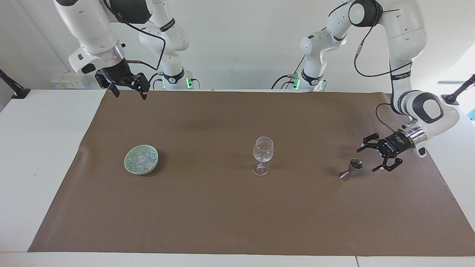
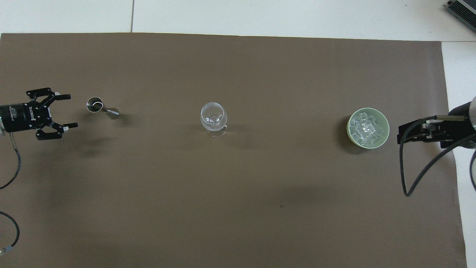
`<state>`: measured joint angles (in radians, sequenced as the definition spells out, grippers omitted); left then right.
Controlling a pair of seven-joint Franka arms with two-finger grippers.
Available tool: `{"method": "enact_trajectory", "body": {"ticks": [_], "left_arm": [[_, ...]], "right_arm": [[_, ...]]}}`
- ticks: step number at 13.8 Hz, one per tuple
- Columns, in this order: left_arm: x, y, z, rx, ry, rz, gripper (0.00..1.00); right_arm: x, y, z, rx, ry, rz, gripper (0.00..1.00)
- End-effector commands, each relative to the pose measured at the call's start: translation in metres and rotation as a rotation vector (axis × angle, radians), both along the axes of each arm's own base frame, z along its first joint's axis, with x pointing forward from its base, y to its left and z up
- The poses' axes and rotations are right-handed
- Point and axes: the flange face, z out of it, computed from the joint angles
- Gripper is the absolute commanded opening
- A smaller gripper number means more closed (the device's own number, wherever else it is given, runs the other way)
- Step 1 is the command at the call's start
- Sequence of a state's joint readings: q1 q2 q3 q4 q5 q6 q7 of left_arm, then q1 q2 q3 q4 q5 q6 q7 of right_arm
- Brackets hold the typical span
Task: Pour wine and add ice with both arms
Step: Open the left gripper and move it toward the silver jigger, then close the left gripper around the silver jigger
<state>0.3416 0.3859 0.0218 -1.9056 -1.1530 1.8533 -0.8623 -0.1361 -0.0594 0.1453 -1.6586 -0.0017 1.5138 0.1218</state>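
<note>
Facing view
Left gripper (image 1: 372, 160): held low over the brown mat (image 1: 237, 207), fingers spread wide, nothing between them; it is just beside the metal jigger (image 1: 350, 169) and apart from it.
Jigger: seen upright on the mat, toward the left arm's end of the table.
Wine glass (image 1: 262, 155): placed upright at mid-table, between the jigger and the green bowl (image 1: 141, 159).
Ice (image 1: 141, 158): heaped in the green bowl, well apart from both grippers.
Right gripper (image 1: 128, 92): held in the air over the mat's edge nearest the robots, fingers parted and empty; this arm waits.
Room: a white table (image 1: 41, 148) and a pale wall are seen.

Overhead view
Left gripper (image 2: 68, 111): fingers are pointed at the jigger (image 2: 101, 107), a gap left between.
Ice (image 2: 367, 127): shown as clear cubes inside the bowl (image 2: 350, 134).
Right gripper (image 2: 403, 134): seen above the spot beside the bowl; its fingers cannot be made out here.
Wine glass (image 2: 213, 118): seen at the mat's (image 2: 238, 208) middle.
</note>
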Motion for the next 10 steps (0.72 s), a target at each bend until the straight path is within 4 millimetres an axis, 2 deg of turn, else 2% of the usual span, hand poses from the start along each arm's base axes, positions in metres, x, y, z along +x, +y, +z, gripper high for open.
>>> {"method": "enact_trajectory", "body": {"ticks": [1,4,5,8,10], "left_arm": [[-0.012,-0.004,0.001,0.007,-0.031,0.018,1.0],[-0.025,-0.031,-0.017,-0.031,-0.089,0.055,1.0],[-0.025,-0.039,-0.017,-0.021,-0.139,0.041,1.0],[-0.017,-0.046,-0.018,0.02,-0.161,0.037,1.0],[-0.017,-0.043,-0.031,0.009,-0.141,0.05,1.0]], "right_arm": [[-0.007,0.0,0.002,-0.008,0.002,0.022,1.0],[-0.007,0.0,0.002,-0.008,0.004,0.022,1.0],[-0.007,0.0,0.002,-0.009,0.003,0.022,1.0],[-0.007,0.0,0.002,-0.008,0.004,0.022,1.0],[-0.007,0.0,0.002,-0.008,0.004,0.022,1.0]]}}
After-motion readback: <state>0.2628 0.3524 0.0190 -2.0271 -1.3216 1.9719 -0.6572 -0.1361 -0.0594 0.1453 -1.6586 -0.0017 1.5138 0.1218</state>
